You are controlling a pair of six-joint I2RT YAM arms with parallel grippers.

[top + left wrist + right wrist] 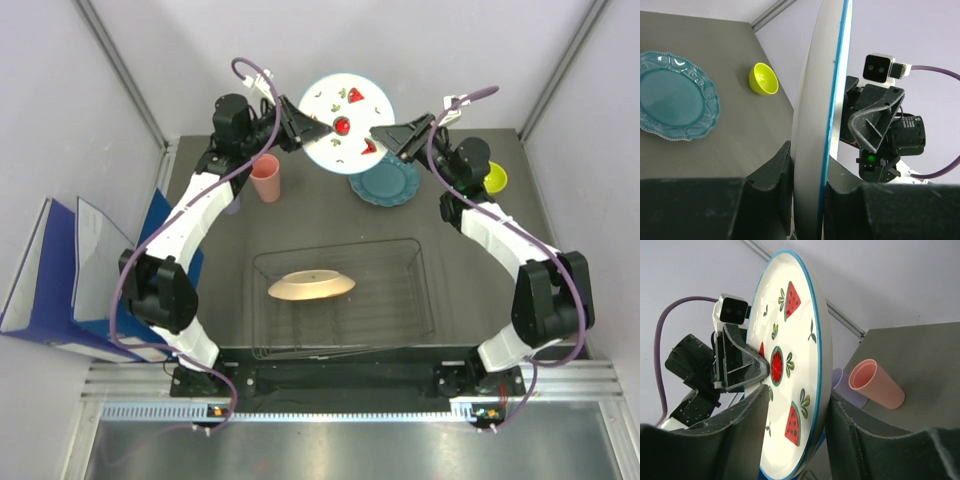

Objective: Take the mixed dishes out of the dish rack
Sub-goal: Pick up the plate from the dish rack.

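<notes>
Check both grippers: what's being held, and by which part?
Only the left gripper holds the white plate with red marks by its rim. The left gripper pinches one edge and the right gripper is still closing on the opposite edge.

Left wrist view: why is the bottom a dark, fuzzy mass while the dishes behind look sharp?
Left wrist view: that mass is the left gripper, too near the lens to focus; the teal plate and yellow-green bowl lie farther and are crisp. Right wrist view: the right gripper blurs likewise, the face of the white plate is sharp. Top view: even light, soft shadows.
</notes>
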